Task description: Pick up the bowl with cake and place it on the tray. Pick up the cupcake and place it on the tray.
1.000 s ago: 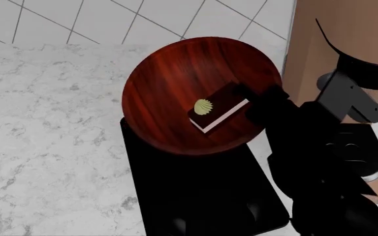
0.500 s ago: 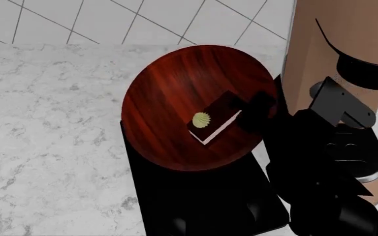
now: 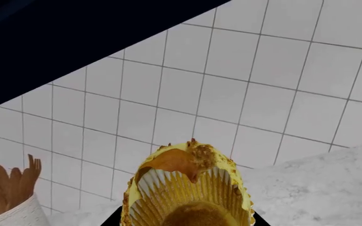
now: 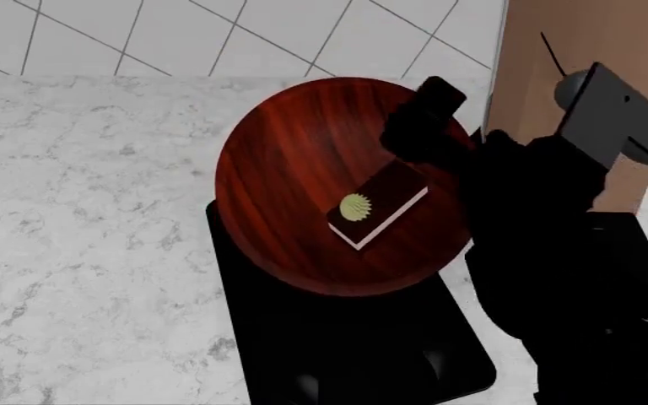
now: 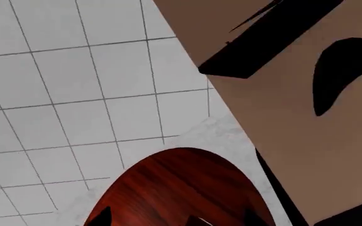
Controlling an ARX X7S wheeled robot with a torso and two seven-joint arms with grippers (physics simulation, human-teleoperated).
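The bowl [image 4: 341,186] is overhanging the tray [image 4: 347,337] toward 12 o'clock and could tip. Whether the right gripper [image 4: 420,118] jaws are open cannot be told; the left jaws are gripping the cupcake [image 3: 187,188].

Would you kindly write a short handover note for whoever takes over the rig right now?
Right tool: looks open and empty, above the far right rim of the bowl.
Left tool: appears shut on the cupcake, which is out of the head view.
Bowl: resting on the far end of the tray and overhanging its far edge, with the cake inside.
Done: the bowl with cake looks placed.
Left: bring the cupcake to the bare near part of the tray and release it.
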